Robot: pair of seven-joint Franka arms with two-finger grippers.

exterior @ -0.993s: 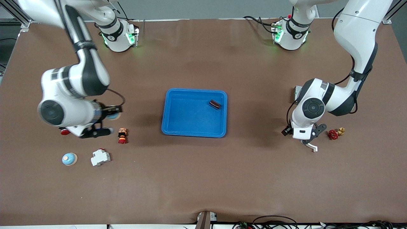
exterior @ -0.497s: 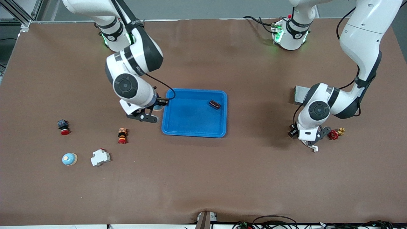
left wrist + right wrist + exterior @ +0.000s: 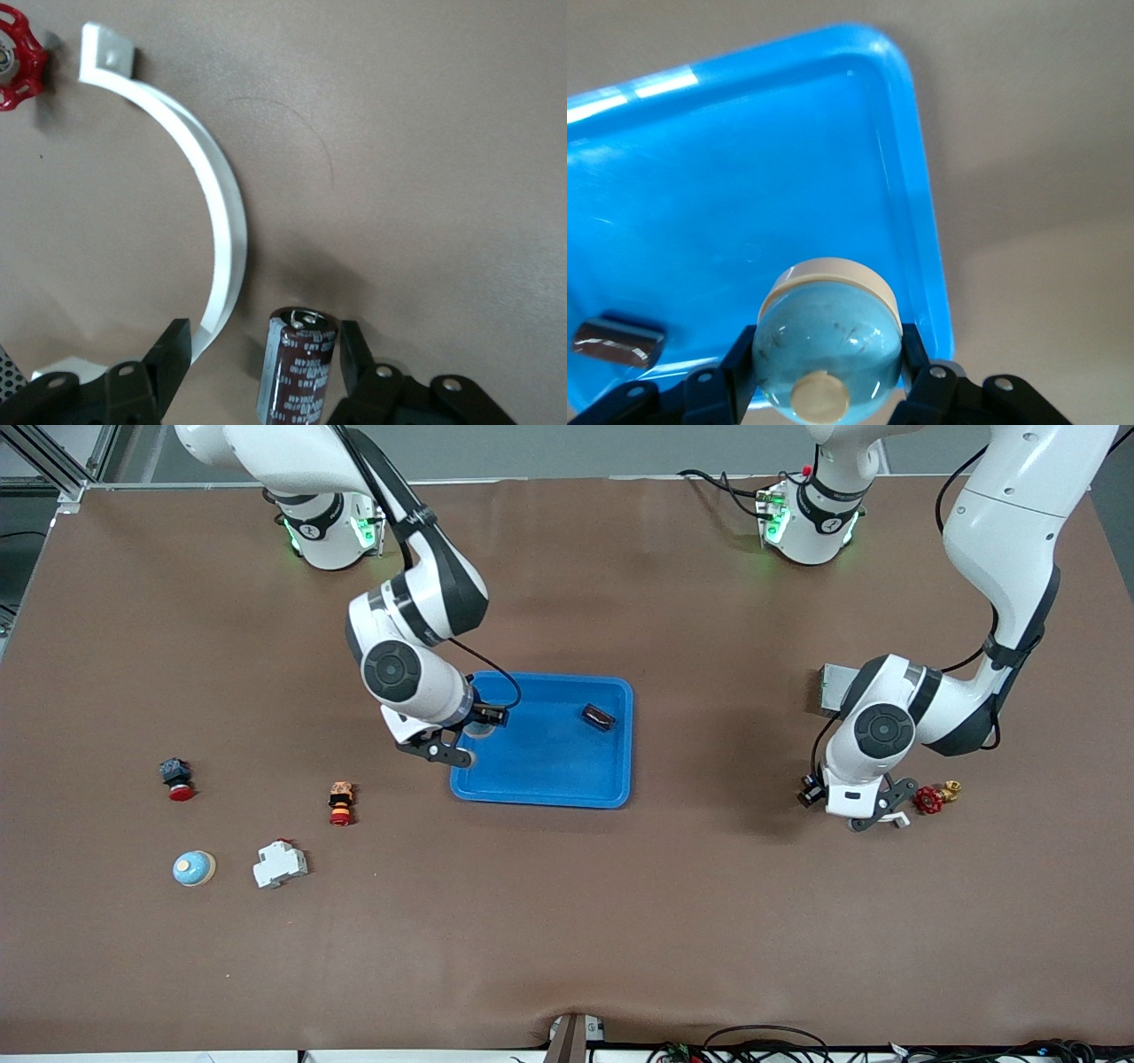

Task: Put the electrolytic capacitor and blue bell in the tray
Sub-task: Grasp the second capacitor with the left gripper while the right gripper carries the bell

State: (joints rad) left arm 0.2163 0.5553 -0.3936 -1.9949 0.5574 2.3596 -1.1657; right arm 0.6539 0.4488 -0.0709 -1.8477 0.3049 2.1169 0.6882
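Already over the blue tray's (image 3: 542,781) edge, the right end effector (image 3: 462,738) grips the blue bell (image 3: 829,344); the left end effector (image 3: 264,356), fingers spread, straddles the electrolytic capacitor (image 3: 298,367).

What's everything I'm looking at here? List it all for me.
table: 1, brown
tray: 1, blue, mid-table
tray capacitor: 1, dark, in tray
table capacitor: 1, dark, between left gripper's fingers
held bell: 1, blue, in right gripper
table bell: 1, blue, right arm's end
breaker: 1, white, beside table bell
orange button: 1, farther than breaker
red button: 1, farther than table bell
valve: 1, red, left arm's end
bracket: 1, white, beside valve
box: 1, grey, partly hidden
right gripper: shut, over tray's edge
left gripper: open, at table
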